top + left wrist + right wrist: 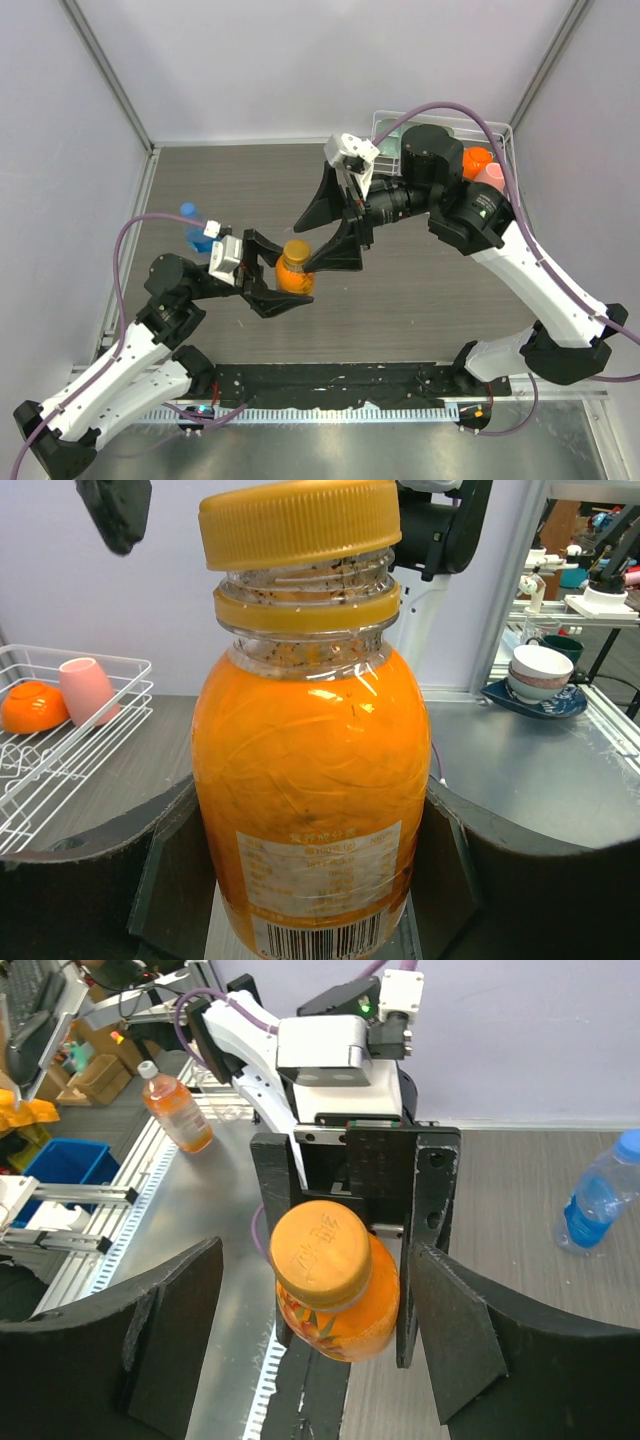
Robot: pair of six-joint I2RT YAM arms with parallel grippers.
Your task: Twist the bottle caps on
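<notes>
My left gripper (290,280) is shut on the squat bottle of orange liquid (295,275) and holds it upright by the body (310,780). The orange cap (298,520) sits on the bottle's neck, slightly tilted, with the threads showing below it. Just above the cap hangs my right gripper (308,247), open. In the right wrist view its fingers (480,1340) stand wide on either side of the cap (320,1250) without touching it. The clear bottle with the blue label (197,232) stands on the table at the left, its blue cap (628,1143) on top.
A white wire basket (385,125) at the back right holds an orange bowl (477,160) and a pink cup (491,176). The dark wood table (420,290) ends in a black strip near the arm bases. Another orange bottle (175,1110) stands by the edge of the metal surface.
</notes>
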